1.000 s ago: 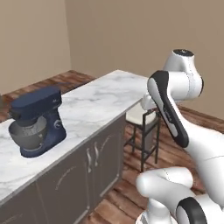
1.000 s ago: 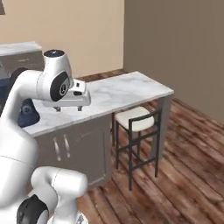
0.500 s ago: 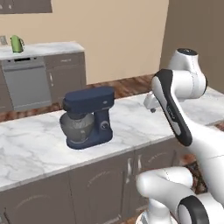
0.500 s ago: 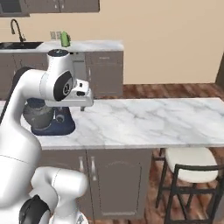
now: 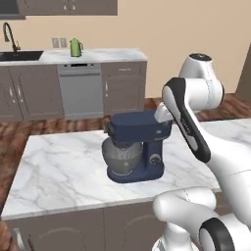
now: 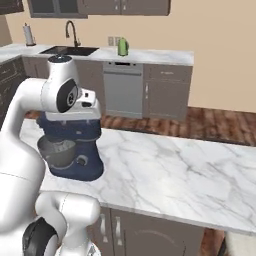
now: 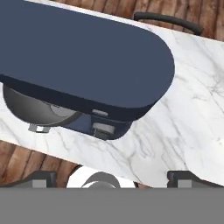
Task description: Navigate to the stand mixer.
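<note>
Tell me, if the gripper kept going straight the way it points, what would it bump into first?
Most likely the mixer's head: the gripper looks right down onto its dark blue top, though how far away is hard to tell.

The stand mixer (image 7: 87,65), seen from above the fingertips (image 7: 183,177), is cut off by the hand view's left and top edges. Its bowl (image 7: 35,107) is largely hidden under the overhanging head. Finger spacing cannot be judged.

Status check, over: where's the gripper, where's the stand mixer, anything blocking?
Gripper open, above the mixer head. Stand mixer on the marble island counter, right in front of the base. Nothing between base and mixer.
</note>
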### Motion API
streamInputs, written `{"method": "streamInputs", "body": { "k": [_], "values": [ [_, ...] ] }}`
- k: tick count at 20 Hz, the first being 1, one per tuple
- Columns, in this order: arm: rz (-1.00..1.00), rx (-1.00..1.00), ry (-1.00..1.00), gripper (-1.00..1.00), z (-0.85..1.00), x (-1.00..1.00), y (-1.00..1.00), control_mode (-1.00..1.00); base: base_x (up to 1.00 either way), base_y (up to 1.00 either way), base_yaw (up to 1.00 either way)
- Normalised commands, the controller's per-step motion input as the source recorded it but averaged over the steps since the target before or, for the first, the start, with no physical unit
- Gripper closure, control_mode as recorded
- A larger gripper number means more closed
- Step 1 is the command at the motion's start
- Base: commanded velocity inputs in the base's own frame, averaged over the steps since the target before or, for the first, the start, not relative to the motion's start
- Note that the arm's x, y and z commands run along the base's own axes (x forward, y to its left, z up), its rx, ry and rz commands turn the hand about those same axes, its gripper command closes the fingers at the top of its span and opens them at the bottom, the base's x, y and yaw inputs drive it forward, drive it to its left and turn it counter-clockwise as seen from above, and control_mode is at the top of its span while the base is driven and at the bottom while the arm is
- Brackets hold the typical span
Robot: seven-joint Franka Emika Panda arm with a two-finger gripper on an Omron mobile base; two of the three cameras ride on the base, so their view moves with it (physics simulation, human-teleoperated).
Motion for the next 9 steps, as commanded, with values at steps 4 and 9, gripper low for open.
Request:
{"method": "streamInputs", "body": {
  "k": [4, 9],
  "values": [
    [0.07, 0.0, 0.0, -1.0, -0.19, 0.46, 0.37, -1.0, 0.47, 0.2, 0.1],
    [0.08, 0.0, 0.0, -1.0, -0.3, 1.0, 0.8, -1.0, 0.0, 0.0, 0.0]
  ]
}}
